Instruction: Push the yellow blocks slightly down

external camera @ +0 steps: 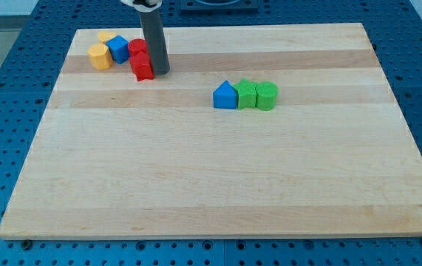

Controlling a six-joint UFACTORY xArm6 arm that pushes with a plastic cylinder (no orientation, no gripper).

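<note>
Pale wooden surface [218, 177] sits on a blue perforated bench; most of the board is bare. We carry no jaws at all, only a straight dark rod, so nothing is held.

Our tip [160, 72] rests at the view's upper left, touching or just beside the right side of the red blocks [141, 60].

Task's things: the yellow blocks. One yellow block [100, 56] lies at the far left of the cluster, touching the blue cube [118, 49]. A second yellow block [106, 36] peeks out just above it, partly hidden, shape unclear.

Progress, as we judge it: not begun. Both yellows sit near the board's top edge, and our tip is on the wrong side, with red and blue between. We would need to come round above the yellows before pushing toward the view's bottom.

Count:
- yellow: two
- red: two, stacked close together in view, shapes hard to tell
- blue: two, the cube and a blue house-shaped block [225, 96] mid-board
- green: two, a green star-shaped block and a green rounded block [267, 95], in a row touching the blue one
</note>
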